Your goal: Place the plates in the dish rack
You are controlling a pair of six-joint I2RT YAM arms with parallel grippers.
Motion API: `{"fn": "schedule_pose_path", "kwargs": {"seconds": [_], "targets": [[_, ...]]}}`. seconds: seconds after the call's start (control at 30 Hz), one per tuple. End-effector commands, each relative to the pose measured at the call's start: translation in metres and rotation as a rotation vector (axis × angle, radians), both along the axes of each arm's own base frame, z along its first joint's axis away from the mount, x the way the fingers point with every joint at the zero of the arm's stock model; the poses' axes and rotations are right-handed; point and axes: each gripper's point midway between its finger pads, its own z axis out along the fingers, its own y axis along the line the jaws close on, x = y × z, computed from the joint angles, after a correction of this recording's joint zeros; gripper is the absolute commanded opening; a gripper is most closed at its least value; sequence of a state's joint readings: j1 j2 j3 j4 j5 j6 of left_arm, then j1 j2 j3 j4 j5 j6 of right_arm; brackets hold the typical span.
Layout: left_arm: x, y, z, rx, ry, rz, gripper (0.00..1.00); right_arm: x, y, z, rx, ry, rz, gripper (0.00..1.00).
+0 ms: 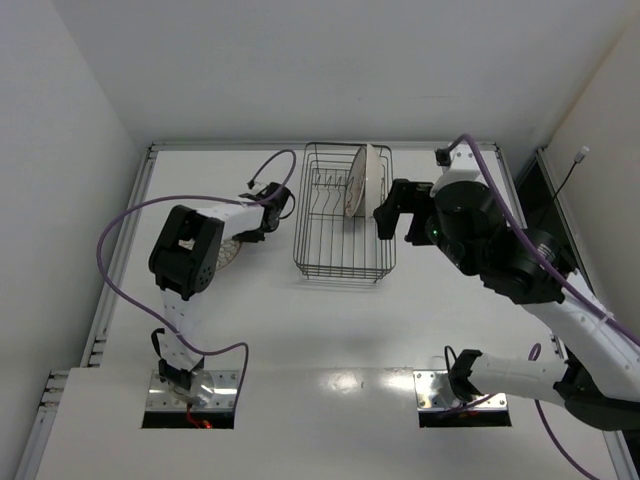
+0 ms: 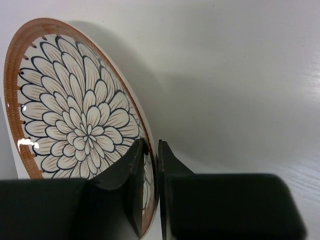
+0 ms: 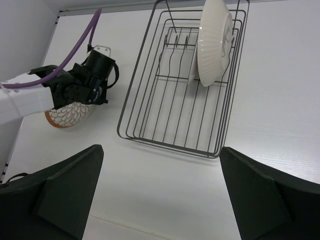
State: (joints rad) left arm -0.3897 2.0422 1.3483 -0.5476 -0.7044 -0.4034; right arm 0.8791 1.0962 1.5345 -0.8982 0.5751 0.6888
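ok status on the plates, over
Left gripper shut on patterned plate rim, left of dish rack. Right gripper open, empty. Rack holds an upright plate. Nothing between plate and rack.

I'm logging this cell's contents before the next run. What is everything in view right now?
dish rack: one, dark wire, middle of the table towards the far edge.
racked plates: two as far as I can tell, white backs, upright and close together at the rack's far right.
held plate: one, white with a dark-outlined petal pattern and orange-brown rim, left of the rack.
table: one, white.
cables: purple, along both arms.
left gripper: black, shut on the held plate's rim.
right gripper: black, open, raised beside the rack's right side.
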Motion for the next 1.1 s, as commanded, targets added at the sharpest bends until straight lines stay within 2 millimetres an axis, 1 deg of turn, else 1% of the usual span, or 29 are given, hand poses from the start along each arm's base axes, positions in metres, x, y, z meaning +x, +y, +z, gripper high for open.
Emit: {"fn": "schedule_pose_path", "kwargs": {"seconds": [0.0, 0.03, 0.13, 0.17, 0.2, 0.23, 0.27, 0.3, 0.33, 0.37, 0.4, 0.43, 0.47, 0.5, 0.53, 0.57, 0.6, 0.67, 0.7, 0.73, 0.77, 0.8, 0.87, 0.9, 0.93, 0.97, 1.0, 1.03, 1.07], "targets": [[-0.002, -0.019, -0.018, -0.143, 0.031, 0.02, 0.0, -0.008, -0.004, 0.005, 0.05, -0.006, 0.007, 1.0], [0.006, -0.018, 0.004, -0.142, -0.028, 0.024, 0.0, -0.011, -0.004, 0.003, 0.061, 0.0, 0.012, 1.0], [0.013, -0.02, 0.043, -0.185, -0.124, 0.025, 0.0, -0.017, -0.006, -0.005, 0.063, 0.02, 0.028, 1.0], [0.017, -0.022, 0.062, -0.203, -0.17, 0.022, 0.0, -0.018, -0.007, -0.011, 0.048, 0.033, 0.028, 1.0], [0.021, -0.026, 0.096, -0.25, -0.251, 0.02, 0.0, -0.021, -0.007, -0.008, 0.06, 0.029, 0.038, 1.0], [0.021, -0.027, 0.11, -0.271, -0.281, 0.013, 0.0, -0.022, -0.009, -0.016, 0.041, 0.046, 0.037, 1.0], [0.023, -0.033, 0.127, -0.313, -0.315, -0.004, 0.0, -0.024, -0.01, -0.016, 0.05, 0.048, 0.034, 1.0], [0.023, -0.037, 0.159, -0.365, -0.382, -0.014, 0.0, -0.026, -0.013, -0.016, 0.049, 0.049, 0.033, 1.0], [0.023, -0.041, 0.175, -0.401, -0.41, -0.031, 0.0, -0.026, -0.013, -0.022, 0.038, 0.058, 0.033, 1.0], [0.026, -0.053, 0.194, -0.468, -0.45, -0.07, 0.0, -0.028, -0.015, -0.024, 0.037, 0.059, 0.033, 1.0], [0.029, -0.058, 0.219, -0.512, -0.505, -0.095, 0.0, -0.031, -0.019, -0.022, 0.04, 0.056, 0.033, 1.0], [0.027, -0.059, 0.25, -0.565, -0.575, -0.109, 0.0, -0.031, -0.019, -0.027, 0.031, 0.064, 0.033, 1.0], [0.026, -0.065, 0.27, -0.615, -0.617, -0.132, 0.0, -0.033, -0.021, -0.03, 0.03, 0.065, 0.033, 1.0], [0.029, -0.078, 0.301, -0.702, -0.671, -0.202, 0.0, -0.033, -0.021, -0.03, 0.03, 0.065, 0.033, 1.0], [0.028, -0.084, 0.32, -0.767, -0.705, -0.237, 0.0, -0.034, -0.022, -0.032, 0.029, 0.066, 0.033, 1.0], [0.026, -0.096, 0.339, -0.833, -0.733, -0.287, 0.0, -0.034, -0.023, -0.032, 0.029, 0.066, 0.033, 1.0], [0.022, -0.111, 0.365, -0.926, -0.77, -0.384, 0.0, -0.035, -0.024, -0.034, 0.028, 0.067, 0.032, 1.0], [0.017, -0.126, 0.391, -1.031, -0.813, -0.472, 0.0, -0.035, -0.024, -0.038, 0.021, 0.073, 0.032, 1.0], [0.014, -0.139, 0.405, -1.113, -0.83, -0.573, 0.0, -0.037, -0.027, -0.038, 0.021, 0.073, 0.032, 1.0], [0.003, -0.157, 0.426, -1.228, -0.839, -0.688, 0.0, -0.036, -0.028, -0.042, 0.021, 0.082, 0.019, 1.0], [0.002, -0.164, 0.427, -1.282, -0.826, -0.734, 0.0, -0.038, -0.03, -0.039, 0.03, 0.074, 0.019, 1.0], [0.003, -0.172, 0.419, -1.33, -0.799, -0.755, 0.0, -0.039, -0.031, -0.046, 0.013, 0.089, 0.018, 1.0], [-0.001, -0.181, 0.424, -1.408, -0.796, -0.795, 0.0, -0.041, -0.035, -0.045, 0.014, 0.088, 0.018, 1.0], [-0.006, -0.185, 0.435, -1.43, -0.826, -0.861, 0.0, -0.042, -0.038, -0.046, 0.012, 0.083, 0.009, 1.0], [-0.001, -0.19, 0.426, -1.449, -0.805, -0.87, 0.0, -0.044, -0.041, -0.046, 0.013, 0.082, 0.009, 1.0], [-0.002, -0.194, 0.428, -1.485, -0.797, -0.883, 0.0, -0.044, -0.042, -0.045, 0.01, 0.078, 0.001, 1.0], [-0.006, -0.199, 0.435, -1.507, -0.812, -0.952, 0.0, -0.046, -0.045, -0.046, 0.008, 0.08, 0.001, 1.0], [-0.004, -0.202, 0.434, -1.527, -0.804, -0.963, 0.0, -0.046, -0.048, -0.043, 0.012, 0.071, -0.007, 1.0], [0.005, -0.205, 0.424, -1.56, -0.78, -0.933, 0.0, -0.047, -0.049, -0.045, 0.005, 0.077, -0.007, 1.0]]}}
